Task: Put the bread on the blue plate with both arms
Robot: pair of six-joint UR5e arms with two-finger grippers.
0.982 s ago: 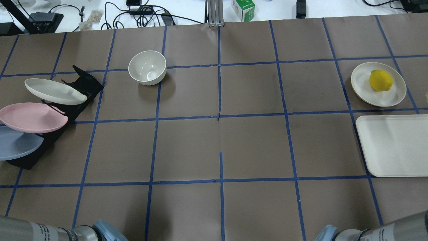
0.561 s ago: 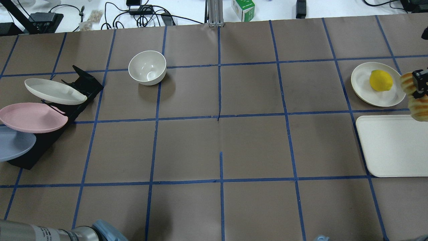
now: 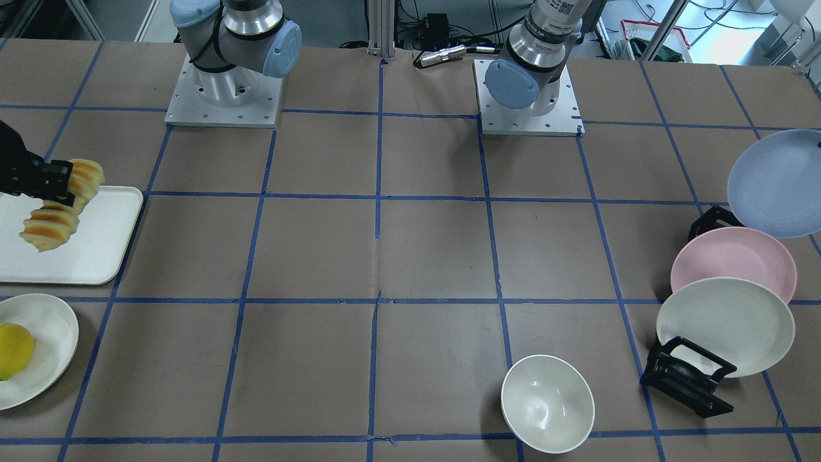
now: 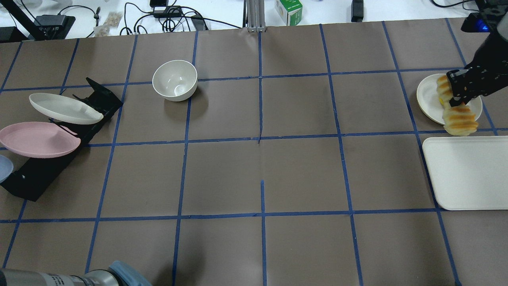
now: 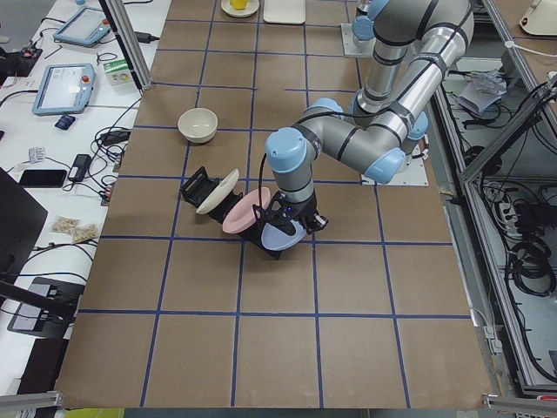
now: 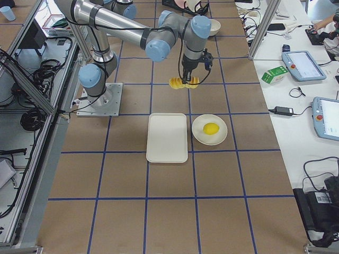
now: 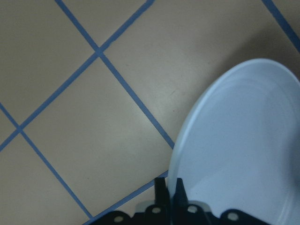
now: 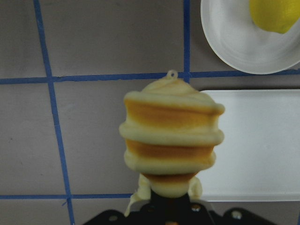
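From the front, the right hand (image 3: 50,181) is clamped on the middle of the bread (image 3: 52,221), and the bread hangs down from it, off the counter (image 3: 423,256). A white tray (image 3: 83,250) lies just below the hand. A lemon (image 3: 13,350) sits on a small plate (image 3: 48,333) a bit farther off. Far from this hand, the blue plate (image 3: 776,183) is up beside the pink plate (image 3: 734,263). The white plate (image 3: 725,324) leans in a black rack (image 3: 689,382), with a bowl (image 3: 547,403) near it. From above, the right hand holds the bread over the edge of the small plate, and the tray is close by. Only a sliver of the blue plate shows at the far edge. From the left end, the left hand (image 5: 294,223) is high by the rack with the blue plate under it, next to the pink plate. From the right end, the bread hangs under the right hand above the bare counter, and the tray and lemon are a little way off. In the left wrist view, the left hand's fingers (image 7: 161,190) pinch the rim of the blue plate, one on each side. The plate is tilted, with the counter below it. In the right wrist view, the bread sticks straight out from the closed fingers. The tray is beside it and the lemon is farther out.
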